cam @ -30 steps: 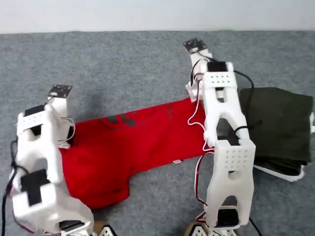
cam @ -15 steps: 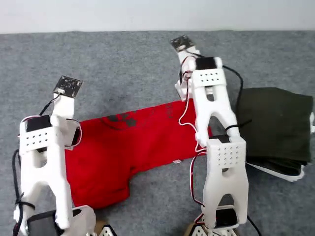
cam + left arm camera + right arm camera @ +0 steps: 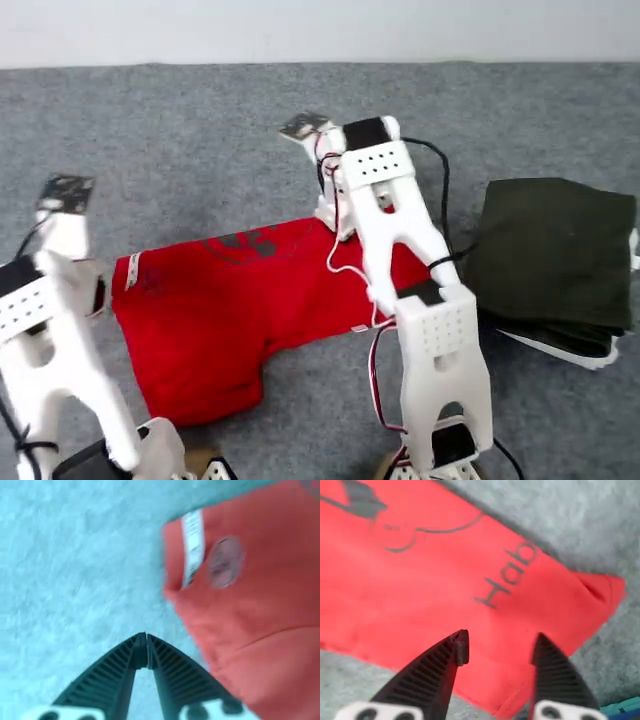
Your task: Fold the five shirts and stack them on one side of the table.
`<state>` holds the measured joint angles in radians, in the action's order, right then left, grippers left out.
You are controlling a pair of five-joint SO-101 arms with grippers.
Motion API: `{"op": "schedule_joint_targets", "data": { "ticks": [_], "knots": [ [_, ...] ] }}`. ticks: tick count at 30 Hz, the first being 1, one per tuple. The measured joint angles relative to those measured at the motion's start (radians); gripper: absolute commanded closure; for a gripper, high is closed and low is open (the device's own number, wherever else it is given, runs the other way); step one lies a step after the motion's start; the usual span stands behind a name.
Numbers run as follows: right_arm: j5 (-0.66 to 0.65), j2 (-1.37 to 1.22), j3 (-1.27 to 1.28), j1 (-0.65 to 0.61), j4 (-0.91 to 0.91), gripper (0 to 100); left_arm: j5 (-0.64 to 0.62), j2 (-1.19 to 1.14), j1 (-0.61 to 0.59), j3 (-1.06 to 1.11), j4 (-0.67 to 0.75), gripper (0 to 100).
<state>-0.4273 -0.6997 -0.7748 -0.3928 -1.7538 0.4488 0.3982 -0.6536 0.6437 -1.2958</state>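
Red shirt (image 3: 230,300) lies flat beside dark folded stack (image 3: 555,255). R gripper (image 3: 501,639) is over shirt's printed end, jaws spread. L gripper (image 3: 146,637) is just off shirt's label edge, jaws pressed together. Advice: open L, pinch both ends evenly, fold w/o bunching.

The red shirt (image 3: 230,310) is soft, matt cloth, lightly creased, with a flat black print (image 3: 245,243) and a white fabric label (image 3: 133,272). The table (image 3: 200,130) has a grey felt-like covering — fuzzy, rough and dull. The folded dark green shirt (image 3: 560,250) is matt cloth too. The right arm (image 3: 445,340) and left arm (image 3: 50,340) are smooth white plastic — the right gripper (image 3: 501,641) has black, ribbed, matt fingers (image 3: 435,670).
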Motion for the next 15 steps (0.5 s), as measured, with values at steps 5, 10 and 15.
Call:
{"op": "schedule_joint_targets", "data": {
  "ticks": [5, 10, 15],
  "knots": [
    [-0.002, 0.132, 0.14, -0.152, 0.0, 87.3, 0.061, 0.0, -0.153, -0.038, -0.035, 99],
    [-0.002, 0.239, 0.344, -0.33, 0.0, 87.0, 0.138, 0.0, -0.301, -0.055, -0.044, 99],
    [-0.002, 0.255, 0.445, -0.512, 0.0, 86.8, 0.201, 0.0, -0.377, -0.055, -0.044, 99]
  ]
}}
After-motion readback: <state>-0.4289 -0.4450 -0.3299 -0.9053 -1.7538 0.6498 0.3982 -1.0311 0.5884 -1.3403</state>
